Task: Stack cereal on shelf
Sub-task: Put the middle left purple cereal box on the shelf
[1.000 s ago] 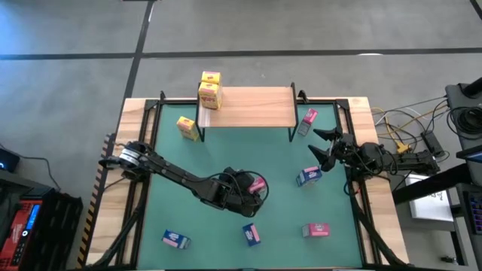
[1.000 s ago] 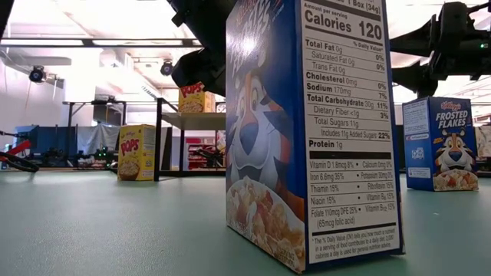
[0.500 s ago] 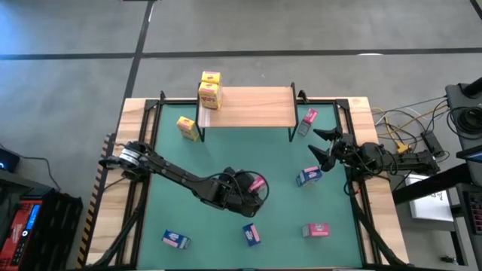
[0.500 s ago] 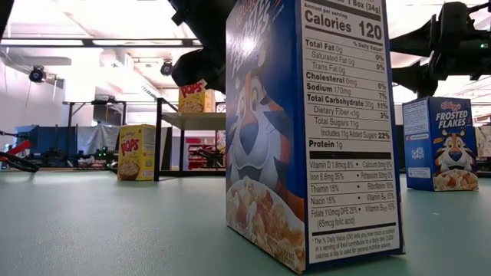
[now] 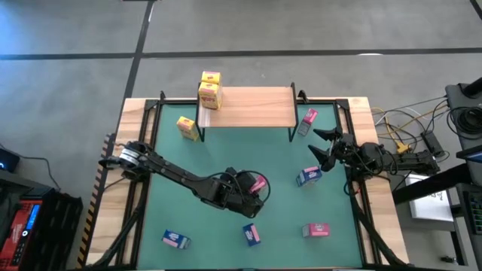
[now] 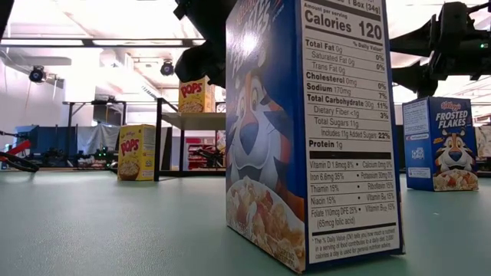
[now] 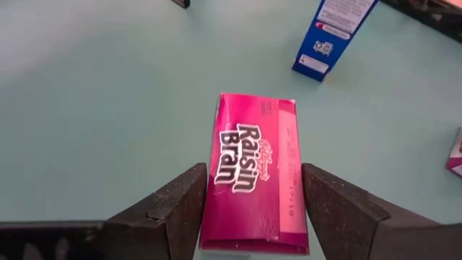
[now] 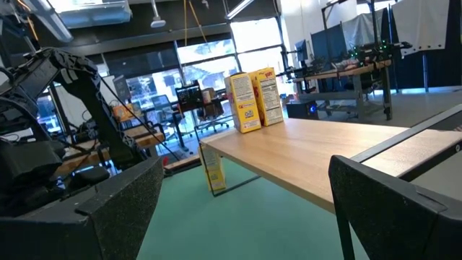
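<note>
A pink Raisin Bran cereal box (image 7: pixel 249 144) stands upright on the green mat near the table's middle. My left gripper (image 5: pixel 254 188) is shut on it, one finger on either long side. Two yellow cereal boxes (image 5: pixel 210 89) stand side by side at the left end of the wooden shelf (image 5: pixel 252 105) at the table's far edge. A third yellow box (image 5: pixel 188 128) stands on the mat beside the shelf's left leg. My right gripper (image 5: pixel 324 147) waits open at the right edge, above a blue box (image 5: pixel 309 177). My left gripper pinches the pink box by its two long side edges (image 7: pixel 211 184) between its two fingers (image 7: pixel 173 209), toward the box's nearer end. The fingers slant down from the table's left and run along the box. I cannot tell whether the box is off the mat.
Another pink box (image 5: pixel 307 120) leans by the shelf's right leg. Near the front edge stand a pink box (image 5: pixel 316 229), a blue box (image 5: pixel 251 234) and one more box (image 5: pixel 175 239). The blue box fills the low view (image 6: pixel 307 138). Open mat lies left of the middle.
</note>
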Controlling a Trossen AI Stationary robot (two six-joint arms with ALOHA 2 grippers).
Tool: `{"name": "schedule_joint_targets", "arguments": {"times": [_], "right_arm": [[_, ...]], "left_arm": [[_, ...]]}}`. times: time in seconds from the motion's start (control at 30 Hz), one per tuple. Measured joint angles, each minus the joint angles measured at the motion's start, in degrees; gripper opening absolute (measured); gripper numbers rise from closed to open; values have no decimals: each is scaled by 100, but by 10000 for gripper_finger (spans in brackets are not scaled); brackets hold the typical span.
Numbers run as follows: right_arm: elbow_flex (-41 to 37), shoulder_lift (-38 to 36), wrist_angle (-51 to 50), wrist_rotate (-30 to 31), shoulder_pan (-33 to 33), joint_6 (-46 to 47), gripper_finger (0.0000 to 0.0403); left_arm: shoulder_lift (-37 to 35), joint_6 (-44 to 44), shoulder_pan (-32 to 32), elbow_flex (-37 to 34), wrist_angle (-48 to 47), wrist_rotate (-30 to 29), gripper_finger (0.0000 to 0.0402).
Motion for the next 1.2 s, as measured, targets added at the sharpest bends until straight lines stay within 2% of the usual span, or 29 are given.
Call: {"name": "schedule_joint_targets", "arguments": {"times": [0.43, 0.77, 1.2], "right_arm": [[1, 0, 0, -2, 0, 0, 384], [2, 0, 0, 0, -2, 0, 384], [2, 0, 0, 0, 0, 0, 384]], "left_arm": [[24, -46, 4, -66, -13, 11, 203], [26, -46, 8, -68, -16, 11, 148], [35, 348, 20, 208, -13, 7, 148]]}}
